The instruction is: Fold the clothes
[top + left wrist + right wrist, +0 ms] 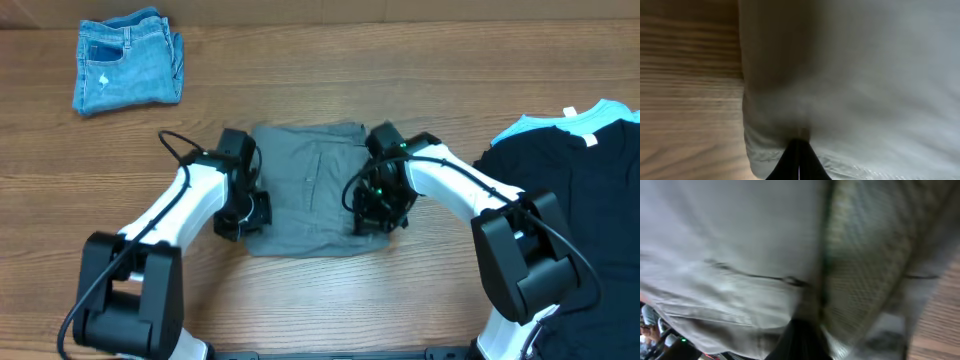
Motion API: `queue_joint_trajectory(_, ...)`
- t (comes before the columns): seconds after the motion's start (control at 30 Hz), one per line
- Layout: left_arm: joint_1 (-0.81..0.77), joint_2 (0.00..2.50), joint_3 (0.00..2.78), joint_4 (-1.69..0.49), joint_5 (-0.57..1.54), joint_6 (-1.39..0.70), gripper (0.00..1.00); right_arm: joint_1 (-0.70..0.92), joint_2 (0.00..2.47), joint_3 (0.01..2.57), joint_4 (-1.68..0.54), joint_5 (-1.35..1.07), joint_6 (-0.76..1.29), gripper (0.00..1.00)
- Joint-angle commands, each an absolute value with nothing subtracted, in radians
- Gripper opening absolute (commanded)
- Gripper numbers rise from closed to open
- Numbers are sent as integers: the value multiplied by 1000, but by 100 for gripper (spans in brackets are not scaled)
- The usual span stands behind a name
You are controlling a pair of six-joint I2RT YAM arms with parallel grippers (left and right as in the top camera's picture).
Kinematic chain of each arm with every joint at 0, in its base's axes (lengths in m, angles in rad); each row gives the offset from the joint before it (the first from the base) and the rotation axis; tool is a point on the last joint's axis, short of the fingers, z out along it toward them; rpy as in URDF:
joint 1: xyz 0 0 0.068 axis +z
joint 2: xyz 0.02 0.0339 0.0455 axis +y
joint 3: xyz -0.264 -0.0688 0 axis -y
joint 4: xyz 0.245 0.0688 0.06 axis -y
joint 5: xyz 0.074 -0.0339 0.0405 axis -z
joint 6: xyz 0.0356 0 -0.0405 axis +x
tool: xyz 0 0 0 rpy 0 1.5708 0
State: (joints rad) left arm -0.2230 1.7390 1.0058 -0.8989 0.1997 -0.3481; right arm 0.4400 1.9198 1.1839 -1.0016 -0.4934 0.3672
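A: Place type?
B: Robot lab bench. Left arm point(170, 215) and right arm point(455, 185) at a wood-grain table point(320, 90).
A: Other cues?
B: Staged laundry around the grey shorts point(305, 190): denim shorts point(128, 60) far back-left, black shirt point(570, 165) to the right.

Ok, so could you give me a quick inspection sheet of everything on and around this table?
Surface: wooden table, bare grain between items.
Job's things: grey shorts lying flat mid-table, partly folded, between the two arms.
Clutter: denim shorts folded at the far left corner; black shirt lying over a light blue shirt at the right edge.
Grippers: left fingers closed on the shorts' hem; right fingers look closed on bunched cloth, though the view is blurred.
Cables: black cable looping off the left arm, another along the right arm; neither touches the clothes.
Surroundings: nothing seen clearly beyond the table.
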Motion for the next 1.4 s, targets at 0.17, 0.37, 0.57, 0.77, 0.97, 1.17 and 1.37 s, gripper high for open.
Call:
queue_joint_trajectory(0.17, -222, 1875, 970, -878, 236, -337, 4, 379, 1924, 1127, -977, -266, 499, 4)
queue_joint_trajectory(0.37, -222, 1857, 979, -908, 225, -337, 4, 351, 1921, 1148, -962, -257, 529, 4)
queue_joint_trajectory(0.57, -226, 1723, 1032, -986, 168, -336, 4, 310, 1876, 1205, -973, -253, 531, 4)
queue_joint_trajectory(0.77, -221, 1521, 1066, -958, 146, -337, 74, 218, 1870, 1281, -960, -227, 490, 91)
queue_joint_trajectory(0.97, -158, 1476, 1065, -903, 147, -337, 100, 59, 1870, 1308, -883, -225, 490, 100)
queue_joint_trajectory(1.17, -57, 1551, 1065, -819, 274, -226, 100, -57, 1870, 1308, -846, -225, 490, 100)
queue_joint_trajectory(1.37, -46, 1670, 1065, -697, 418, -191, 100, -96, 1870, 1308, -846, -225, 491, 100)
